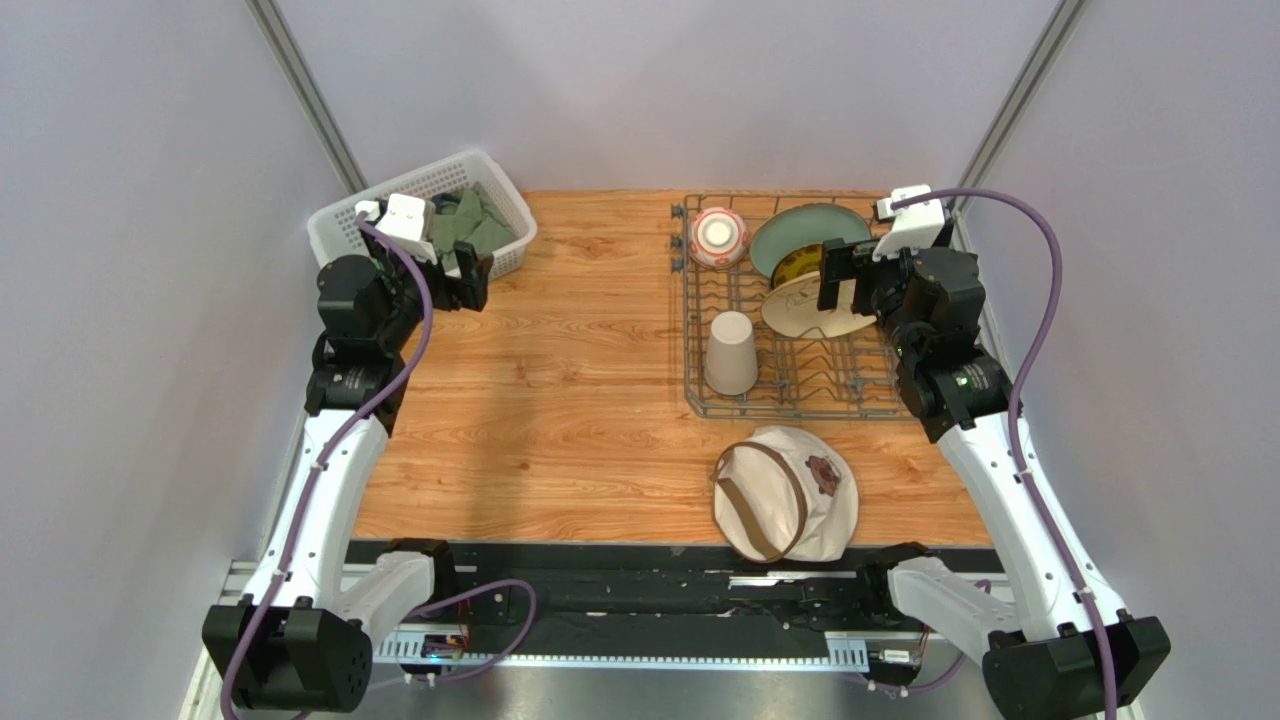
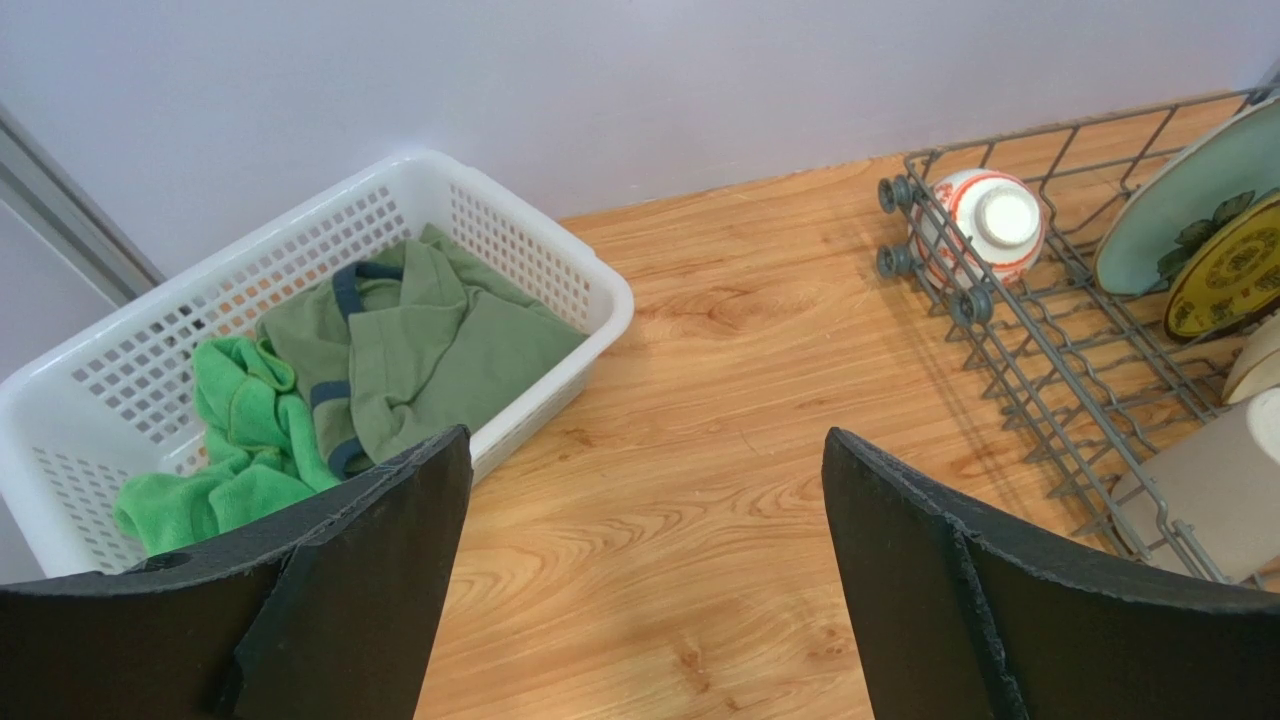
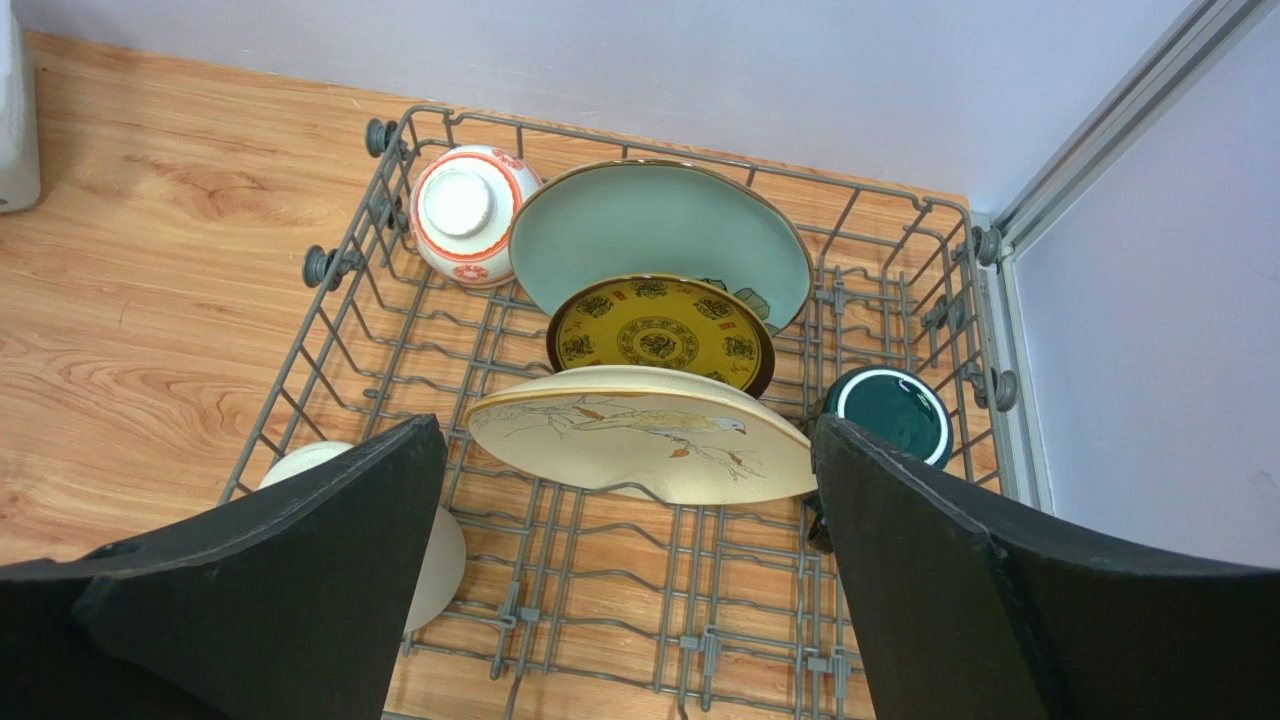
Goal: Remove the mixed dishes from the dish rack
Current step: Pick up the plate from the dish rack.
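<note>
Holding the right jaws wide apart, with nothing between them, above the dish rack [image 3: 317, 267] at the far right of the desk [image 1: 556, 360]. Framing just below them a cream plate with a bird drawing [image 3: 646, 435], leaning on edge among the tines. Showing behind it, also on edge, a small yellow plate with a dark pattern [image 3: 661, 330] and then a pale green plate [image 3: 646, 225]. Showing a red-and-white bowl [image 3: 463, 210] upside down in the rack's far left corner, a dark green mug [image 3: 890, 413] just right of the cream plate, and a beige tumbler [image 1: 732, 353] in the rack's near left part. Showing all six dishes inside the rack.

Holding the left jaws likewise wide apart and empty over bare desk, close to a white basket [image 2: 519, 248] of green clothes [image 2: 406, 353] at the far left corner, well apart from the rack. Showing a round beige hat with a brown strap [image 1: 784, 492] lying on the desk just in front of the rack.
</note>
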`<state>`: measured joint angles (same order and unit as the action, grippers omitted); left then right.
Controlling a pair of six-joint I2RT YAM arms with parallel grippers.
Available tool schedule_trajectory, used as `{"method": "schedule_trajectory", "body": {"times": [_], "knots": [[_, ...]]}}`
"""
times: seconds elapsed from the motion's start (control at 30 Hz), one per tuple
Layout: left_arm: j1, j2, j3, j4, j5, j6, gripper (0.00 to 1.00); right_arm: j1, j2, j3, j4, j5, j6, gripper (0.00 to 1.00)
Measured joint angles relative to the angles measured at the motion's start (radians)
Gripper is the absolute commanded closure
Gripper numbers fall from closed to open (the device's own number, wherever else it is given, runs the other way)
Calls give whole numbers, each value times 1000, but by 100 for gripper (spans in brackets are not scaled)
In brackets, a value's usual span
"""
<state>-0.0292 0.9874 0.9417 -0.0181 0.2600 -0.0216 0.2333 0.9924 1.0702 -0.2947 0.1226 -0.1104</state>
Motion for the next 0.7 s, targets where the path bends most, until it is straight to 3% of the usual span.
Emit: {"method": "schedule_trajectory", "body": {"times": [0.53,0.7], "knots": [[0,19,0,0,0,1,6,0,5,-4,-1,-20,-21,0],[0,32,0,-15,0,5,6,0,99,75,-57,-35,-80,0]]}}
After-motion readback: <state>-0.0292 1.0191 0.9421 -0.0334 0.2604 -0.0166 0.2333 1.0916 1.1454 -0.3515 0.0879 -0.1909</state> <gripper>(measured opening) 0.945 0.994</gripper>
